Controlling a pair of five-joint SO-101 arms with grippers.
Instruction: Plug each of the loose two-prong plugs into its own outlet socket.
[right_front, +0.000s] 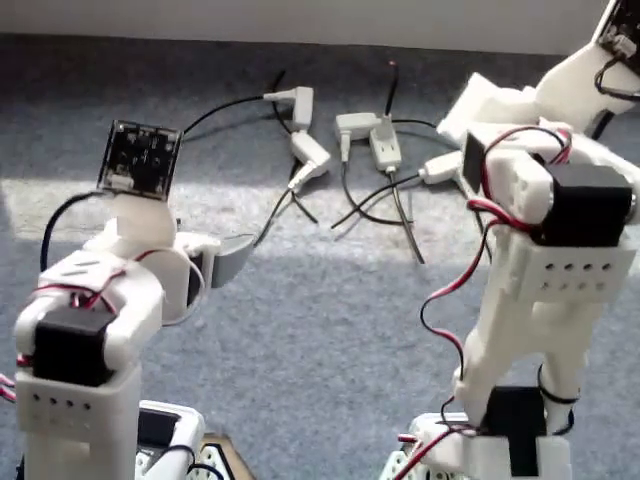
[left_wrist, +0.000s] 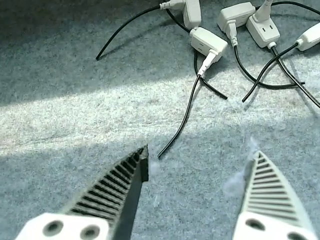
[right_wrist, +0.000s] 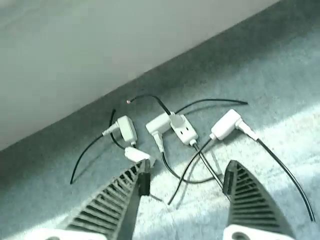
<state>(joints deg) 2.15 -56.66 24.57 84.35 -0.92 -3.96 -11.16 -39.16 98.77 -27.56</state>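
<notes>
Several white plug and socket pieces on short black cords lie in a loose cluster on the grey carpet. One socket block (left_wrist: 207, 42) shows its two slots and lies nearest my left gripper (left_wrist: 200, 155), which hangs open well short of it with nothing between its fingers. Another slotted block (left_wrist: 264, 27) (right_wrist: 182, 127) sits beside a white plug (left_wrist: 235, 15) (right_wrist: 159, 125). A separate socket block with a plug (right_wrist: 226, 124) (right_front: 440, 168) in it lies toward the right arm. My right gripper (right_wrist: 189, 167) is open above the carpet, short of the cluster, holding nothing.
Black cords (right_front: 375, 205) cross and trail out from the cluster toward the arms. A pale wall (right_wrist: 75, 50) borders the carpet behind the pieces. Bare carpet (right_front: 330, 310) stretches between the two arm bases.
</notes>
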